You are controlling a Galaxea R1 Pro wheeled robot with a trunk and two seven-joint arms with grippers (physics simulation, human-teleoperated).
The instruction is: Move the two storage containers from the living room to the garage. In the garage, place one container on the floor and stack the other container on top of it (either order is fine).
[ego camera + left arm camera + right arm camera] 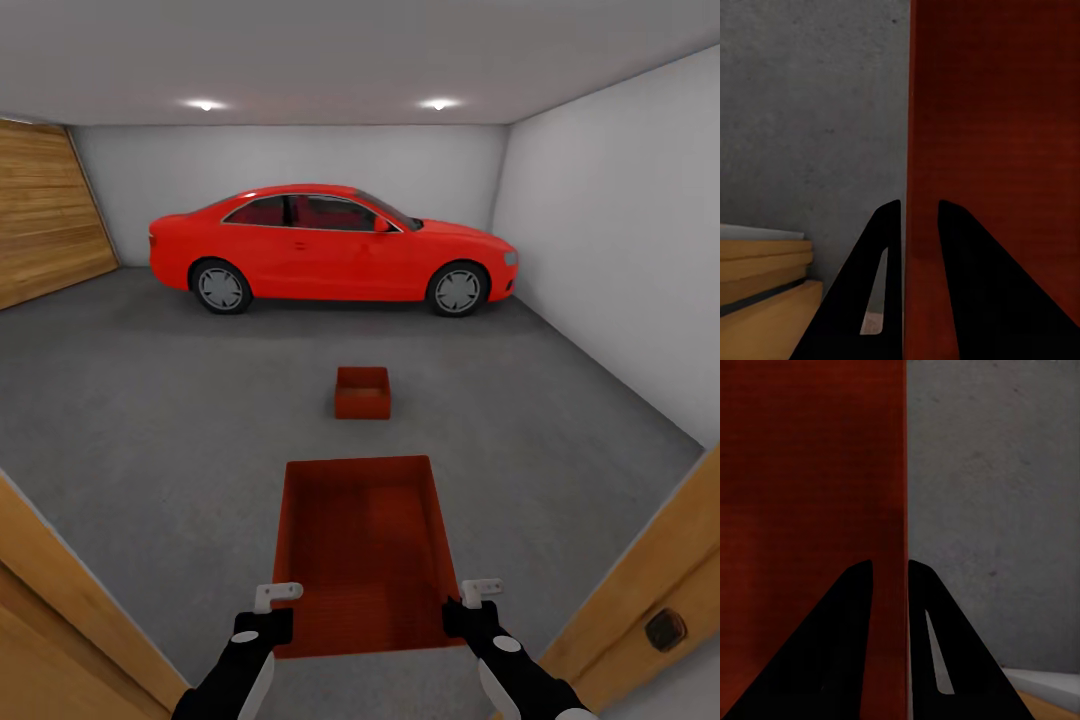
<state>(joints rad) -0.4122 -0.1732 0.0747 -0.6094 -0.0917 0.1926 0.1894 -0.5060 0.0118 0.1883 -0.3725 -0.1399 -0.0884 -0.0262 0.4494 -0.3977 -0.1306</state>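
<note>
I hold one rust-red storage container [360,550] in front of me with both arms, open top up, above the dark grey garage floor [150,400]. My left gripper [268,622] is shut on its left wall near the close corner, and my right gripper [470,612] is shut on its right wall. In the left wrist view the fingers [889,285] straddle the red wall [922,187]; in the right wrist view the fingers [922,645] clamp the wall [902,510]. The second storage container [362,391] rests on the floor farther ahead, in front of the car.
A red coupe [330,248] is parked across the back of the garage. Wooden door frame posts [60,590] stand close at both lower corners, the right post [650,600] carrying a dark latch plate. A wood-panelled door [45,210] is at the left; white walls enclose the room.
</note>
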